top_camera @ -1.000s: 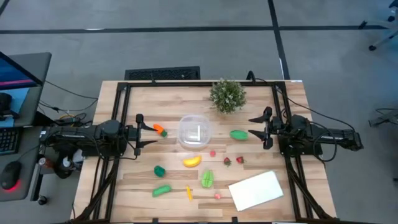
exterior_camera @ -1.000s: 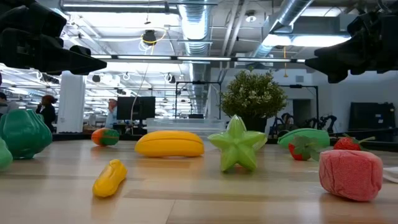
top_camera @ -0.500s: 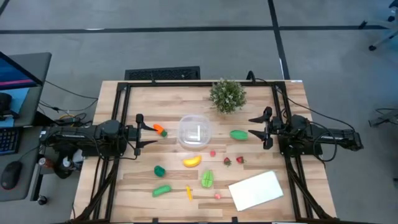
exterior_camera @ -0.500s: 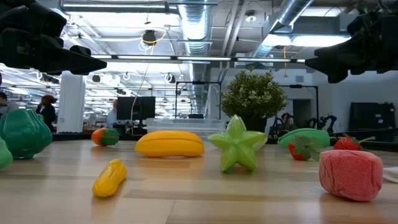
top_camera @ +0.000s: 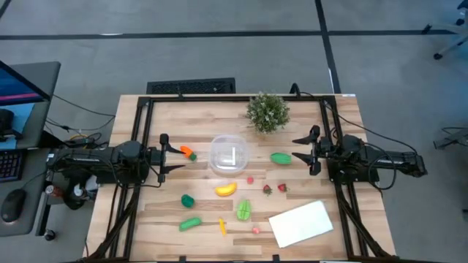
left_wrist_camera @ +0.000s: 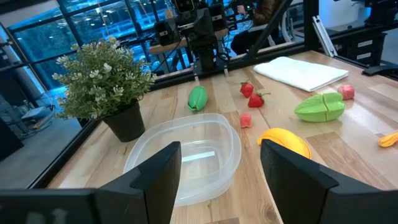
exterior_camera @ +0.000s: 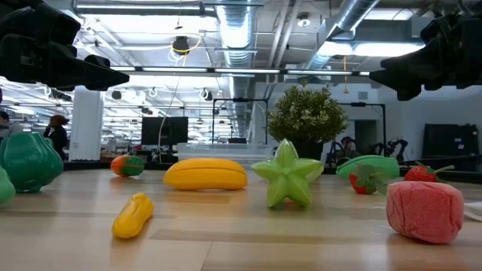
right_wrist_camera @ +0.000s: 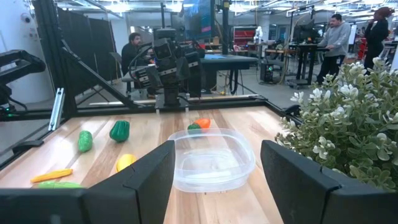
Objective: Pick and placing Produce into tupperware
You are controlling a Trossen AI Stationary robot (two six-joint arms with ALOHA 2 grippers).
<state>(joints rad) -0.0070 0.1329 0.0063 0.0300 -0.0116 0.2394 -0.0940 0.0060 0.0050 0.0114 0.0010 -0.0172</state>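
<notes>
The clear tupperware (top_camera: 228,155) stands on the middle of the wooden table, with nothing in it. Produce lies loose around it: an orange carrot (top_camera: 189,153) at its left, a green piece (top_camera: 281,157) at its right, a yellow banana (top_camera: 226,189) and red strawberries (top_camera: 275,188) nearer the front. My left gripper (top_camera: 168,154) hangs open above the table's left side, pointing level at the tupperware (left_wrist_camera: 186,158). My right gripper (top_camera: 298,151) hangs open at the right side, facing it too (right_wrist_camera: 211,158). Neither holds anything.
A bushy potted plant (top_camera: 268,111) stands at the far side, right of centre. A flat white sheet (top_camera: 301,223) lies at the front right. More green pieces (top_camera: 188,200), (top_camera: 190,223), (top_camera: 243,210), a small yellow-orange piece (top_camera: 222,227) and pink berries (top_camera: 256,230) lie near the front.
</notes>
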